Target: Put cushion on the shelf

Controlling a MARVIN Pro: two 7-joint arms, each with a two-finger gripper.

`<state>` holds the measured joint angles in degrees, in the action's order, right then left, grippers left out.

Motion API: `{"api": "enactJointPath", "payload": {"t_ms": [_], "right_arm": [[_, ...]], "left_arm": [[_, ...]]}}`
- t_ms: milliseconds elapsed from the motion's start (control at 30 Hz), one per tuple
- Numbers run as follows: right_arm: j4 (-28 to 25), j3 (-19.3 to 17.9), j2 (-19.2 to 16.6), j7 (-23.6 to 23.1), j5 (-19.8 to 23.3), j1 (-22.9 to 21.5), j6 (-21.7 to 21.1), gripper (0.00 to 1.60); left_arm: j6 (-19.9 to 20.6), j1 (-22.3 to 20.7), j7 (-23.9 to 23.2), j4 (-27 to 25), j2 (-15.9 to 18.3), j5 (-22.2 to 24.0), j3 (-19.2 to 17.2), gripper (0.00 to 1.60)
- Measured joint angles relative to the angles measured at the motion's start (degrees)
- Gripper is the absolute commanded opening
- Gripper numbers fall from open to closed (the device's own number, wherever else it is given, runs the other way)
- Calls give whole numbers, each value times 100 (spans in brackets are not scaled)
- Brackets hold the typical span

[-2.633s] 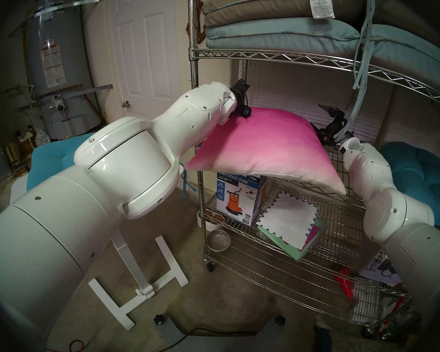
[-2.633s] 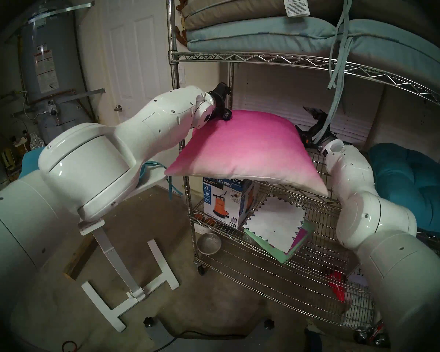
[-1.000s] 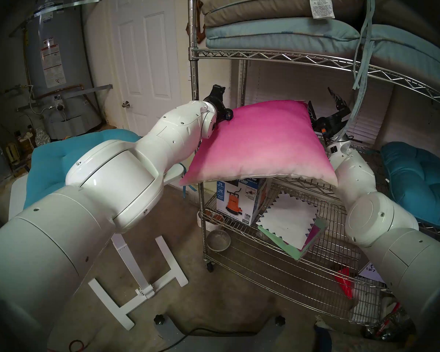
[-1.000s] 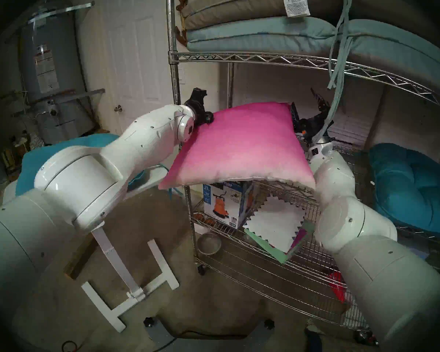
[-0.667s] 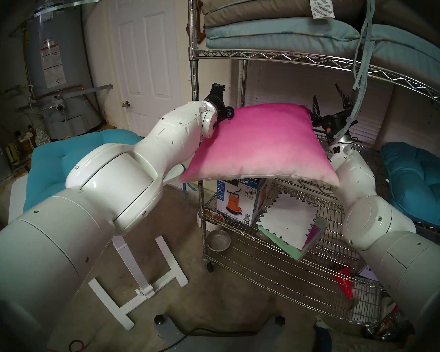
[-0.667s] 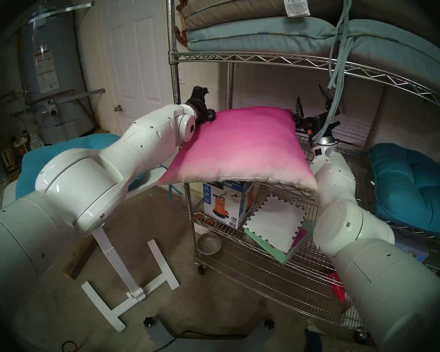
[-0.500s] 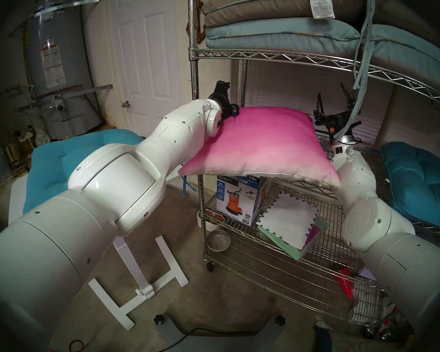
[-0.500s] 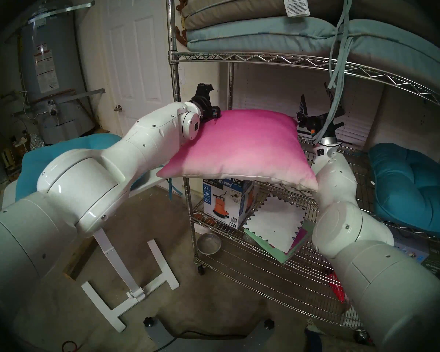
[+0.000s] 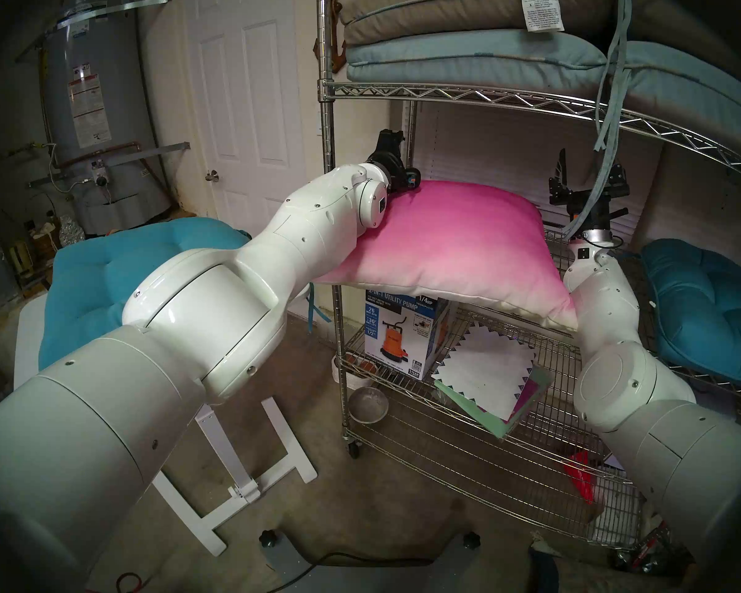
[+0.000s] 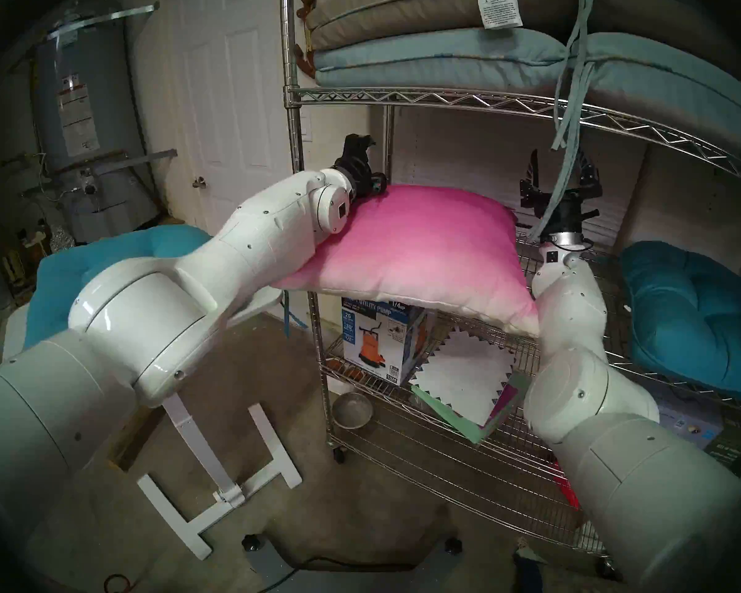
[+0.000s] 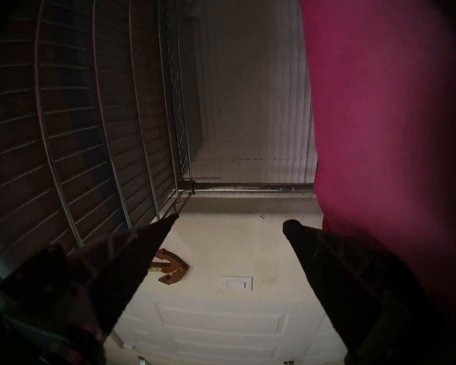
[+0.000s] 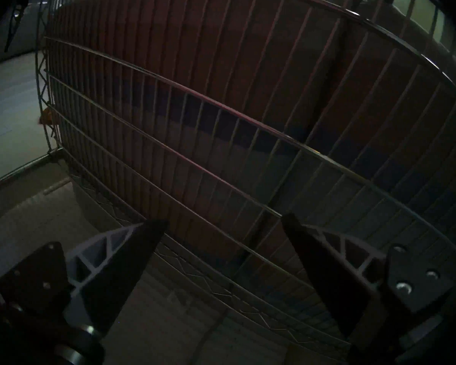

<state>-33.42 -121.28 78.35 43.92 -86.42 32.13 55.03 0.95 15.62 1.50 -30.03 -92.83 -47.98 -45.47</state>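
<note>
**Kid:** Is the job done yet?

**Helper:** Nearly, I think. Your cushion (image 9: 450, 245) lies on a middle tier of the shelf (image 9: 527, 98). Its front edge and near left corner stick out past the front rail, so you may want to push it further in.

**Kid:** Are you holding it?

**Helper:** No. Your left gripper (image 11: 229, 222) is spread wide with nothing between its fingers. In the wrist view the pink cloth is right beside one finger, but I cannot tell if it touches. Your left forearm seems to rest against the cushion's near left side. Your right gripper (image 9: 589, 173) is spread wide too. It points up, off to the cushion's right, and holds nothing.

**Kid:** What does the cushion look like?

**Helper:** It is big, square and puffy. The top is bright pink at the back and fades to white at the front. It sags a little over the front rail.

**Kid:** What is left to do?

**Helper:** Maybe one more nudge inward. Then pull both arms out. Mind the blue straps (image 9: 608, 108) hanging by your right gripper.
</note>
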Motion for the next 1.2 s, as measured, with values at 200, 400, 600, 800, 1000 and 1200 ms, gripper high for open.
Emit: {"api": "enactJointPath", "payload": {"t_ms": [200, 400, 600, 800, 1000, 1200], "right_arm": [[-188, -57, 42, 115, 68, 78, 0, 160], [-399, -91, 102, 222, 131, 168, 0, 160], [-608, -103, 172, 310, 183, 257, 1, 160], [-804, -99, 245, 382, 221, 344, 1, 160], [-1014, -60, 333, 450, 256, 442, 1, 160], [-1214, -5, 413, 513, 292, 539, 1, 160]], "left_arm": [[-22, 68, 24, -122, -22, 67, -57, 160], [-31, 132, 56, -257, -29, 139, -130, 160], [-31, 195, 82, -380, -25, 205, -206, 160], [-31, 255, 100, -489, -17, 258, -275, 160], [-31, 332, 107, -610, -5, 317, -340, 160], [-30, 409, 115, -734, 11, 363, -393, 160]]}}
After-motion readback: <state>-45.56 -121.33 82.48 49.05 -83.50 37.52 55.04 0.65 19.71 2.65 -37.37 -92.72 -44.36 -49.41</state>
